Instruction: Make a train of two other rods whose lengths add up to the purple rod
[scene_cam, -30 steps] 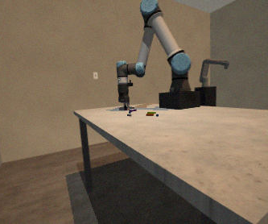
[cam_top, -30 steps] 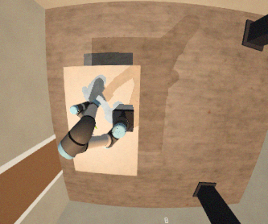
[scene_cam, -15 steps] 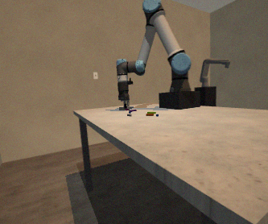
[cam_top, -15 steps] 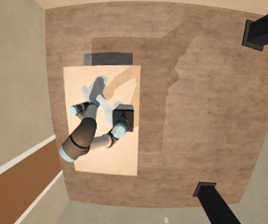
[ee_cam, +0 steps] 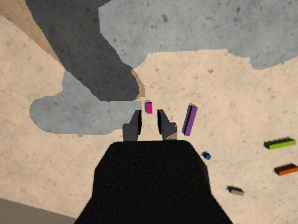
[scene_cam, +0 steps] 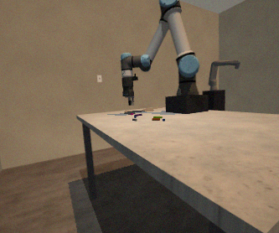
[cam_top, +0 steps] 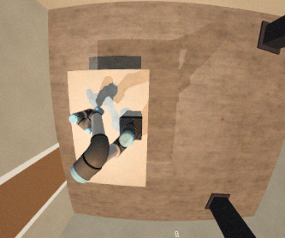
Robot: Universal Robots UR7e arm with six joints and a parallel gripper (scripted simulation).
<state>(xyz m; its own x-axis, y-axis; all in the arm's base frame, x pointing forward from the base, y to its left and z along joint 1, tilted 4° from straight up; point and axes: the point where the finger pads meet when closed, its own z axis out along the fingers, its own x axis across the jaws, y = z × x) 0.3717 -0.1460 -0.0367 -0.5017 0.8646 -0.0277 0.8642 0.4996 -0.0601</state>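
Note:
My gripper [ee_cam: 149, 117] [scene_cam: 130, 100] is open and hangs a little above the table, with nothing between its fingers. A short magenta rod [ee_cam: 148, 107] lies on the table just beyond the fingertips. The purple rod [ee_cam: 189, 120] lies flat a little to its right, apart from it. Further right in the wrist view lie a small blue rod [ee_cam: 206, 156], a grey rod [ee_cam: 235, 190], a lime rod [ee_cam: 279, 144] and an orange rod [ee_cam: 286, 170], all apart from each other. In the exterior view the rods show as a small cluster [scene_cam: 157, 118] under and beside the gripper. In the overhead view the arm hides them.
The arm's black base box [scene_cam: 185, 104] [cam_top: 131, 124] stands behind the rods. The table's left edge [scene_cam: 110, 140] runs close to the gripper. The arm's shadow falls on the wall at the far right.

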